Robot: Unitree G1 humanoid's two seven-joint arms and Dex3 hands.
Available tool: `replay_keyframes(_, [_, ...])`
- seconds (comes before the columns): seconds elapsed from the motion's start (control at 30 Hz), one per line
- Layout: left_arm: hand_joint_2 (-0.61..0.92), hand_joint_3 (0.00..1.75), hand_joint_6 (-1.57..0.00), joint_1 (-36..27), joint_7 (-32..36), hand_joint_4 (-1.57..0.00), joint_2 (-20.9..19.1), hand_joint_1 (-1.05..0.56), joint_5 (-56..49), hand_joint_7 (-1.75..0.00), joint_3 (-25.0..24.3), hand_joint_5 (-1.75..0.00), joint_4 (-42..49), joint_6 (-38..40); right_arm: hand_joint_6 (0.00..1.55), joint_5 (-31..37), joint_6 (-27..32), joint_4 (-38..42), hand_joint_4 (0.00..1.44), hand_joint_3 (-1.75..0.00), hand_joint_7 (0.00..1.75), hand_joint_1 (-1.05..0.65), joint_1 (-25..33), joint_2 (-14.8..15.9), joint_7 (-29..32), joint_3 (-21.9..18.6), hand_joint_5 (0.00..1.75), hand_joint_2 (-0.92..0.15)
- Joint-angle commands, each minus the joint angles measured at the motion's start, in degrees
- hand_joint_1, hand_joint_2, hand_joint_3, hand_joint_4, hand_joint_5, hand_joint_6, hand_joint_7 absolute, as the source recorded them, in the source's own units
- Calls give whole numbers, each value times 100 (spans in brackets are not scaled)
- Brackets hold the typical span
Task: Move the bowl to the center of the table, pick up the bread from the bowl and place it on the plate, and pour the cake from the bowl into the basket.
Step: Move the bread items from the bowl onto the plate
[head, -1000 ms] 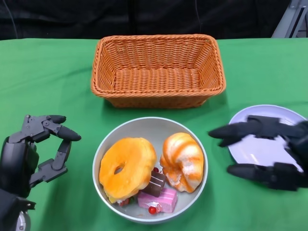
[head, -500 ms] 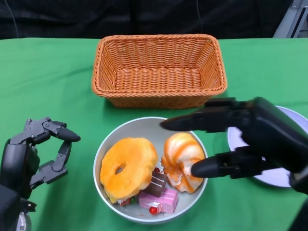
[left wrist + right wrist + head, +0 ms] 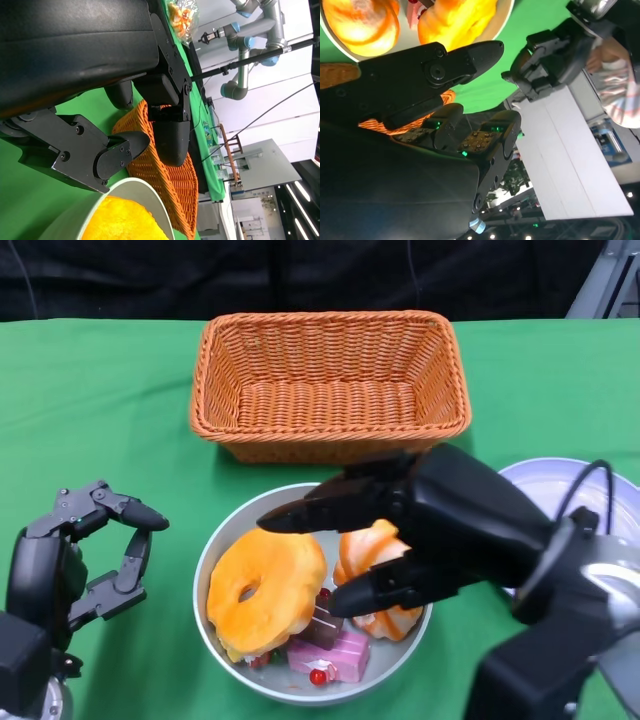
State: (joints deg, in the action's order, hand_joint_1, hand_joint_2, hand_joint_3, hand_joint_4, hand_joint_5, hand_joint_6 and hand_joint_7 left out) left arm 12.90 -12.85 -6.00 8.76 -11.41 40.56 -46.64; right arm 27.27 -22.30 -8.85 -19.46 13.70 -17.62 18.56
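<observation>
The grey bowl (image 3: 213, 545) sits near the table's front middle. It holds a ring-shaped bread (image 3: 262, 585), a swirled bread (image 3: 372, 543), a chocolate cake (image 3: 322, 625) and a pink cake (image 3: 335, 655). My right hand (image 3: 425, 530) hovers over the swirled bread with fingers spread, one finger (image 3: 315, 510) above it and one below, hiding much of it. I cannot see a firm grip. My left hand (image 3: 85, 560) stands mostly closed above the cloth left of the bowl. The white plate (image 3: 545, 478) lies at the right, partly behind my right arm. The wicker basket (image 3: 330, 385) stands behind the bowl.
Green cloth covers the table. In the left wrist view, the bowl rim (image 3: 125, 187) and basket (image 3: 172, 175) lie just past my left fingers (image 3: 170, 135). The right wrist view shows both breads in the bowl (image 3: 506, 10) and my left hand (image 3: 550, 55) beyond.
My right hand has swung left from over the plate to above the bowl and come over the swirled bread. The left hand and the bowl have stayed put.
</observation>
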Motion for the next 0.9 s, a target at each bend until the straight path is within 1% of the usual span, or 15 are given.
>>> replay_keyframes(0.03, [60, 99, -81, 32, 66, -78, -46, -11, 58, -117, -63, -174, -56, 45, 68, 338, -266, 302, 67, -1, 0, -70, -207, 33, 352, 81, 24, -91])
replay_keyframes(0.17, [59, 99, -81, 46, 181, -76, -48, -13, 59, -116, -118, -175, -85, 120, 64, 701, -474, 606, 65, -2, 0, -72, -381, 127, 528, 206, 20, -92])
replay_keyframes(0.27, [60, 98, -80, 33, 153, -76, -8, -12, 188, -117, -134, -175, -205, 316, 62, 1041, -694, 905, 60, -1, 0, -75, -454, 179, 728, 368, 15, -90])
replay_keyframes(0.33, [63, 94, -79, 32, 122, -78, 6, -11, 225, -122, -137, -173, -232, 370, 60, 1235, -872, 1168, 58, -1, 0, -77, -520, 211, 865, 515, 12, -90])
replay_keyframes(0.43, [64, 92, -78, 31, 209, -78, 13, -12, 149, -125, -152, -173, -249, 379, 59, 1439, -1078, 1462, 56, -1, 0, -78, -606, 249, 1029, 659, 10, -92])
replay_keyframes(0.53, [60, 98, -79, 46, 299, -76, 20, -13, 108, -120, -172, -173, -246, 388, 59, 1682, -1227, 1773, 55, -2, 0, -82, -682, 289, 1200, 802, 7, -92])
replay_keyframes(0.6, [59, 100, -80, 49, 278, -76, 14, -13, 143, -118, -170, -174, -251, 397, 60, 1817, -1336, 1954, 54, -2, 0, -83, -715, 302, 1383, 879, 6, -92])
replay_keyframes(0.7, [58, 99, -81, 68, 260, -76, 7, -13, 160, -117, -172, -173, -235, 390, 61, 2307, -1576, 2316, 56, -1, 1, -86, -761, 301, 2195, 1017, 6, -91])
replay_keyframes(0.73, [58, 99, -81, 71, 257, -76, 6, -13, 161, -117, -172, -173, -232, 387, 61, 2408, -1614, 2390, 56, -1, 1, -86, -781, 305, 2377, 1051, 6, -91])
replay_keyframes(0.8, [58, 99, -81, 71, 255, -76, 6, -13, 161, -117, -173, -173, -231, 386, 61, 2491, -1648, 2472, 56, 0, 1, -86, -816, 312, 2550, 1088, 6, -91])
replay_keyframes(0.83, [58, 98, -81, 69, 256, -76, 3, -13, 149, -117, -168, -173, -233, 392, 61, 2794, -1648, 2652, 56, 0, 1, -86, -824, 280, 3091, 1182, 6, -91])
replay_keyframes(0.9, [60, 99, -82, 66, 258, -76, -2, -12, 135, -117, -161, -173, -236, 401, 60, 3205, -1641, 2917, 60, 0, 0, -85, -857, 244, 3855, 1329, 7, -87])
